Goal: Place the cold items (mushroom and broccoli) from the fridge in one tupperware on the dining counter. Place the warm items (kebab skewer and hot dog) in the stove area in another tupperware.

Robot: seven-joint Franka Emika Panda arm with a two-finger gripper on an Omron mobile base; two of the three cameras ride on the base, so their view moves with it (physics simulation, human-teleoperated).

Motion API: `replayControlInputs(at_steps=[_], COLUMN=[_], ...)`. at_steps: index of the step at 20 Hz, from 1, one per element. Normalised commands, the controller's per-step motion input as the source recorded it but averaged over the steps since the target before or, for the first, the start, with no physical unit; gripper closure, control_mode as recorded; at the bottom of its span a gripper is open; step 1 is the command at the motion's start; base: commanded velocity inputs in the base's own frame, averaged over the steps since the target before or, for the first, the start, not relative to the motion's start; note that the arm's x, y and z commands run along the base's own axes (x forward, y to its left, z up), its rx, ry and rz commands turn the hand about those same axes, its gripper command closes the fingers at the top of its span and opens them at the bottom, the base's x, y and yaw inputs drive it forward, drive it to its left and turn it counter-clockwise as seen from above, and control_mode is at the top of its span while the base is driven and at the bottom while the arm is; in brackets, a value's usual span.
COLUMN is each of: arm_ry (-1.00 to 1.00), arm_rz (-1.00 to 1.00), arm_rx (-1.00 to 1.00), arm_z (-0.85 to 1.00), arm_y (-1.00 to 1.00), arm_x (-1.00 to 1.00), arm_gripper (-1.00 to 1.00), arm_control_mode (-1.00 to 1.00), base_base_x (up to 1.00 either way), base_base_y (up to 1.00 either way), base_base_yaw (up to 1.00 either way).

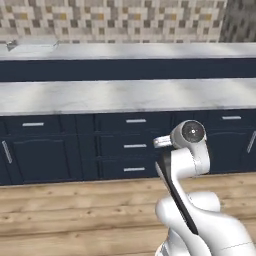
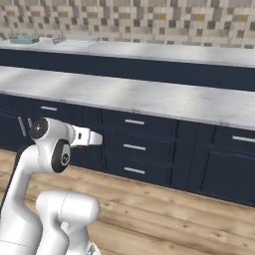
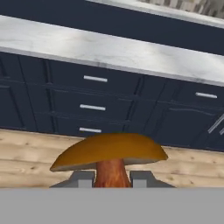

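1. Gripper (image 3: 112,178): seen in the hand view, its two finger tips (image 3: 83,178) stood either side of a stem, clamped on it.
2. Mushroom (image 3: 109,153): held in the gripper, stem upright between the tips, reddish-brown; broad orange-brown cap spread above and over both tips.
3. Arm (image 1: 187,165): white with dark joints, folded in front of the cabinets; in the left base view it rose from the lower right, in the right base view (image 2: 50,149) from the lower left.
4. Wooden floor (image 1: 75,210): pale planks, lay beneath the arm and ran up to the foot of the cabinets.
5. Cabinets (image 1: 60,150): dark navy fronts beyond the floor, with a central stack of drawers (image 1: 134,145) bearing short silver handles; doors to left and right with slanted handles.
6. Near counter (image 1: 125,95): grey marbled top above the cabinets.
7. Far counter (image 1: 150,50): second grey top, behind and higher, over a navy band.
8. Tiled wall (image 1: 125,20): small beige and brown mosaic behind the far counter.
9. Pale flat item (image 1: 30,44): lay at the far left of the far counter; too faint to identify.
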Motion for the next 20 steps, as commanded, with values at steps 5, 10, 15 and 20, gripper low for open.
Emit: replayControlInputs(at_steps=[5,10,15,20], arm_ry=[0.0,0.0,0.0,0.0], arm_rz=[0.0,0.0,0.0,0.0], arm_rx=[0.0,0.0,0.0,0.0], arm_z=[0.0,0.0,0.0,0.0], arm_y=[0.0,0.0,0.0,0.0], arm_x=[0.0,0.0,0.0,0.0], arm_gripper=[1.0,1.0,1.0,1.0], arm_control_mode=[1.0,1.0,1.0,1.0], base_base_x=[1.0,1.0,0.99,0.44], base_base_y=[0.59,0.89,1.0,1.0], base_base_yaw=[0.06,0.02,0.0,-0.17])
